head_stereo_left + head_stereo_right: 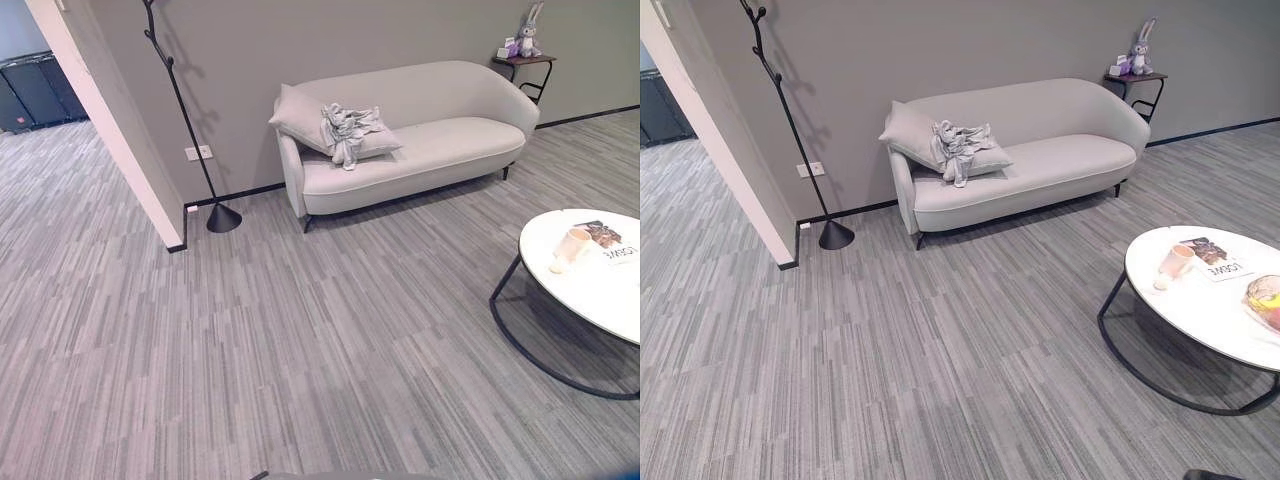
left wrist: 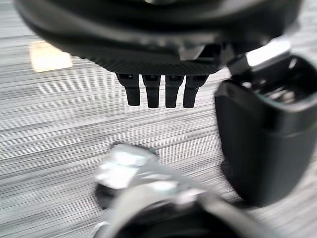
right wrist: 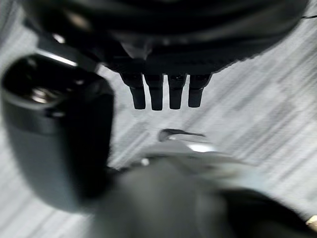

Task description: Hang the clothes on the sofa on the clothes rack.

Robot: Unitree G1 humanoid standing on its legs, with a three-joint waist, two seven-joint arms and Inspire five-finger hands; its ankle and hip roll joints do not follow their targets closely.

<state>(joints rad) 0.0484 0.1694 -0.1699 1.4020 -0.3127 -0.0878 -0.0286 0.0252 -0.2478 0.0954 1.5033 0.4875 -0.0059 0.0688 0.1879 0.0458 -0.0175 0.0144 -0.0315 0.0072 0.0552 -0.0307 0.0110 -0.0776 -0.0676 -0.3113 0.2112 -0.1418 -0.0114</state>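
Clothes (image 1: 349, 130), a crumpled grey bundle, lie on a cushion (image 1: 305, 118) at the left end of the sofa (image 1: 440, 140). Left of it the black clothes rack (image 1: 185, 110) stands bare by the wall. Left hand (image 2: 161, 91) and right hand (image 3: 166, 94) hang over the floor, fingers straight, holding nothing.

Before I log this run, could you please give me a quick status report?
Left hand and right hand open, holding nothing. Crumpled grey garment on light grey sofa, black coat rack bare. Open carpet ahead.
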